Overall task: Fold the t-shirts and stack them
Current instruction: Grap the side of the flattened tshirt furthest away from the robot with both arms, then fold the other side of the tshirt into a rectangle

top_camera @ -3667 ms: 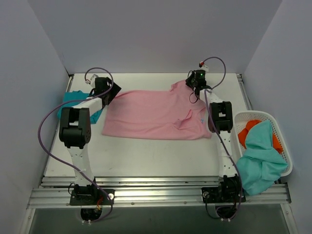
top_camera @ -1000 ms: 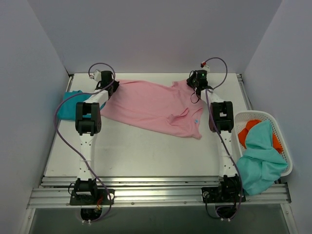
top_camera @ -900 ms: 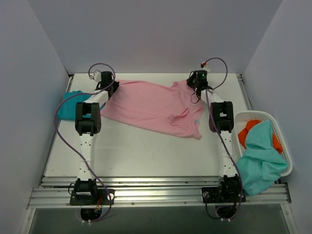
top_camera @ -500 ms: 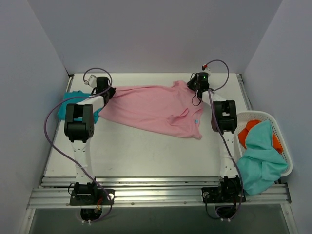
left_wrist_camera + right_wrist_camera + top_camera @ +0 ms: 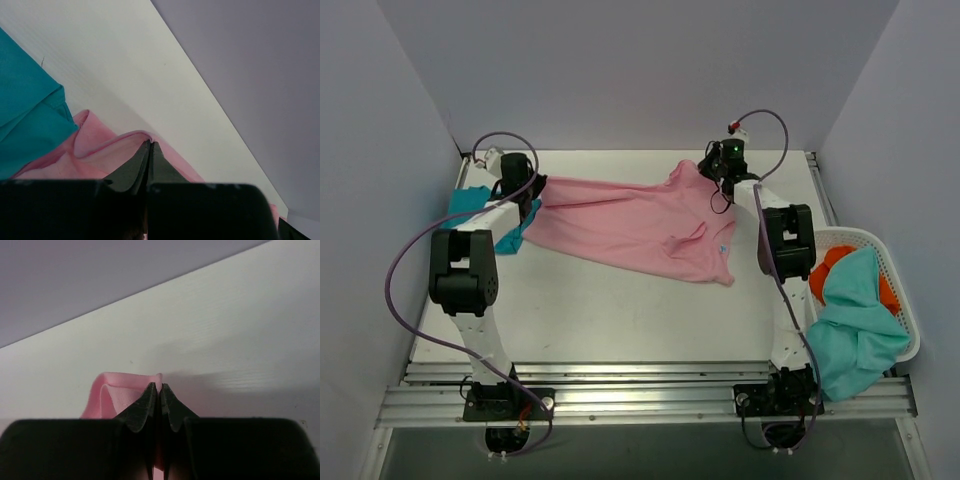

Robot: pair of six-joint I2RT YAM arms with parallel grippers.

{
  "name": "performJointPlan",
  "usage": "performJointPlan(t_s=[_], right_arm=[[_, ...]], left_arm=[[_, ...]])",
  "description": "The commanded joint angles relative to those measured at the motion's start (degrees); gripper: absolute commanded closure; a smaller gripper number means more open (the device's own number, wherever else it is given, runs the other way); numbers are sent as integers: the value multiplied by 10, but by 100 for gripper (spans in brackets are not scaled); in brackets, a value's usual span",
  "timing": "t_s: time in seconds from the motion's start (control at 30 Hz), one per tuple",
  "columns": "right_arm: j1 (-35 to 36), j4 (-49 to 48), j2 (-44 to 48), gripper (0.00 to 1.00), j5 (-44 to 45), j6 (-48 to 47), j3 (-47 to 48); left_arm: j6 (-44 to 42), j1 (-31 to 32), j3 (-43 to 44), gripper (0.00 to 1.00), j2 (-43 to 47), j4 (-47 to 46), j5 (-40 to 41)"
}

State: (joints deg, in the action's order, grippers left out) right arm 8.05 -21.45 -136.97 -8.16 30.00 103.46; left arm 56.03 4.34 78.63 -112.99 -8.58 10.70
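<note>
Spread rumpled across upper centre of the top view, light pink t-shirt (image 5: 620, 222), both far corners lifted; folded at upper left, deep teal-blue t-shirt (image 5: 466, 201), touching its left end.

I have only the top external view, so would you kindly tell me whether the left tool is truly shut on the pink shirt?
Observer: Yes. In the left wrist view the left tool is shut, with a fold of the pink t-shirt pinched at its tips.
Operator: Thank you. And the right one?
Observer: The right wrist view shows the right tool shut as well, with a small pink fold poking out between its tips.
Operator: Is the teal shirt caught in the left grip?
Observer: No. In the left wrist view the teal t-shirt lies off to one side of the tips, and only pink cloth sits between them.
</note>
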Motion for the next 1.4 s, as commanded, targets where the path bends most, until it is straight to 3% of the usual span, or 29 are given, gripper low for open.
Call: performJointPlan(t_s=[0.0,0.3,0.57,0.77,1.07,1.37], right_arm=[[11,4,70,100,11,-15,-12],[14,6,151,100,28,-24,-76],[11,25,198,100,58,-42,-102],[6,25,176,100,57,-45,-98],[-2,19,178,100,58,-47,-106],[1,-1,244,100,50,-47,-187]], left_arm=[[-24,-14,22,98,15,-9,-7],[-64,-25,66,98,-20,-40,-51],[-110,-35,286,98,-152,-21,-153],[-109,-35,358,98,-228,-47,-214],[-134,-41,337,98,-238,-66,-257],[-131,-69,214,98,-174,-145,-292]])
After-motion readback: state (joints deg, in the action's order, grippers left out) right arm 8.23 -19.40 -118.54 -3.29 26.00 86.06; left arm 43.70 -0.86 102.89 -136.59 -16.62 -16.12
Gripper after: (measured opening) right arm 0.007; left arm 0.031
